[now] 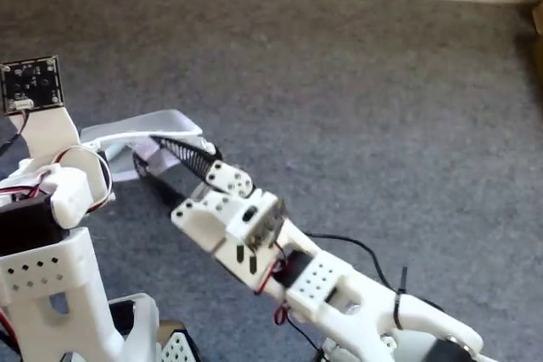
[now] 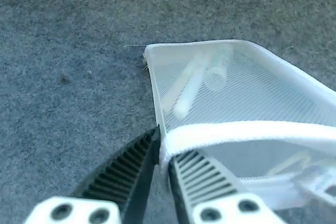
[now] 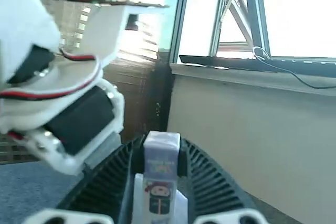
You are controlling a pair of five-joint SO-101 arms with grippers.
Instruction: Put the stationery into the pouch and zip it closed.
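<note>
At pouch (image 2: 252,87) rim corner | left jaws clamped | right jaws hold stationery (image 3: 160,166)

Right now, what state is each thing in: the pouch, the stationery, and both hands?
left hand: shut on the rim of the pouch.
right hand: shut on the small stick.
pouch: mouth looks open, not zipped, rim pinched.
pen-like pieces: inside the pouch, seen through the mesh.
small stick: outside the pouch, clamped between the fingers.
</note>
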